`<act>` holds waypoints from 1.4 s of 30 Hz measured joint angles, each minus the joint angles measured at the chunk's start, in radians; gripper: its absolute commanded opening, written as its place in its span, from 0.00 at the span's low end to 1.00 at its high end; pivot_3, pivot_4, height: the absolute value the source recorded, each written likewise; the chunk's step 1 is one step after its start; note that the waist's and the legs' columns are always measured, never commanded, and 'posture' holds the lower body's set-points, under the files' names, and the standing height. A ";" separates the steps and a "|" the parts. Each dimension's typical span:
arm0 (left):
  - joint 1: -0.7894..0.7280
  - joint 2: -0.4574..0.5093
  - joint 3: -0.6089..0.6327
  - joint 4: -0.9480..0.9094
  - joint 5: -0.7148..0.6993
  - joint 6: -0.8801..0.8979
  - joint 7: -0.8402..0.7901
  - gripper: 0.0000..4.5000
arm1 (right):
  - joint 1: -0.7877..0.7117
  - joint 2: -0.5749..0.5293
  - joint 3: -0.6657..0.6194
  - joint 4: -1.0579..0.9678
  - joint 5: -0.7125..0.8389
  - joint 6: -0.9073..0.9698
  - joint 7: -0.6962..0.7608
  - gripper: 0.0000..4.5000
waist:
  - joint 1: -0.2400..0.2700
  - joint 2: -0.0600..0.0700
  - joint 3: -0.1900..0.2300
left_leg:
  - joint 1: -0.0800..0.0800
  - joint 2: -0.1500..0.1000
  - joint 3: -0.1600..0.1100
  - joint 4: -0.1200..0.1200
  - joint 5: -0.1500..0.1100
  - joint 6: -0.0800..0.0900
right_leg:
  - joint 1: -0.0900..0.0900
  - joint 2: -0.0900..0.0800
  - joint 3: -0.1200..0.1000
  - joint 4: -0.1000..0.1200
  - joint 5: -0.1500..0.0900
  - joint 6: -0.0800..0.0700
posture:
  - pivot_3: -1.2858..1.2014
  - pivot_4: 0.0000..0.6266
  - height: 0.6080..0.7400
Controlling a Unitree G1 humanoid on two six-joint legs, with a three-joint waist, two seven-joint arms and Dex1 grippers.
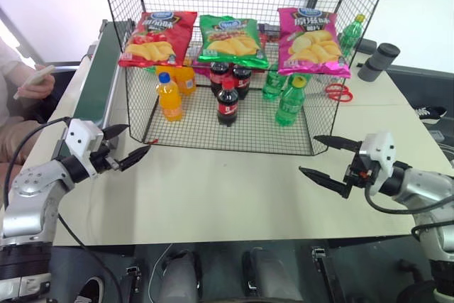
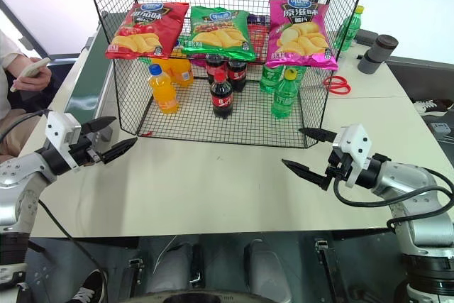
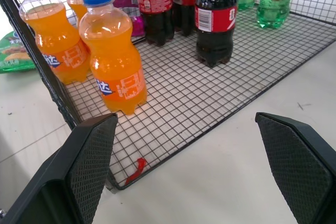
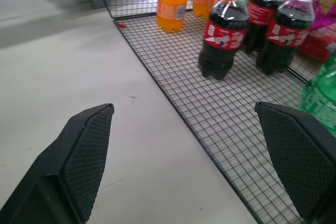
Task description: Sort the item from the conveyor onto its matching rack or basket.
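Your left tool (image 1: 131, 143) and right tool (image 1: 323, 157) hover over the tabletop (image 1: 234, 189), each with its 2 fingers spread apart and nothing between them. The green crisp bag (image 1: 230, 40) lies on the rack (image 1: 234, 69) shelf, between the red crisp bag (image 1: 157, 37) and the magenta crisp bag (image 1: 311, 40). Below it stand orange bottles (image 1: 170, 96), cola bottles (image 1: 228, 103) and green bottles (image 1: 289, 101). The conveyor (image 1: 103, 76) runs along your left; its belt appears bare, though partly hidden.
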 measured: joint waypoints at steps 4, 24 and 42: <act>-0.018 0.000 0.000 0.000 0.014 -0.012 0.019 1.00 | 0.007 0.000 0.000 0.007 -0.006 -0.009 -0.002 1.00 | 0.001 0.000 0.000 | 0.000 0.000 0.000 0.000 0.000 0.000 | 0.000 0.000 0.000 0.000 0.000 0.000 | 0.52 0.24 1.00; -0.041 -0.002 -0.006 0.002 0.014 -0.032 0.002 1.00 | 0.010 0.000 0.005 0.008 -0.016 -0.011 -0.014 1.00 | 0.000 0.000 0.000 | 0.000 0.000 0.000 0.001 0.000 0.000 | 0.000 0.000 0.000 0.001 0.000 0.000 | 0.52 0.24 1.00; -0.049 -0.006 -0.021 0.043 0.017 -0.075 -0.006 1.00 | 0.001 0.000 0.016 0.018 -0.025 -0.028 -0.019 1.00 | 0.001 0.000 0.000 | 0.000 0.000 0.000 0.001 0.000 0.000 | 0.000 0.000 0.000 0.001 0.000 0.000 | 0.52 0.24 1.00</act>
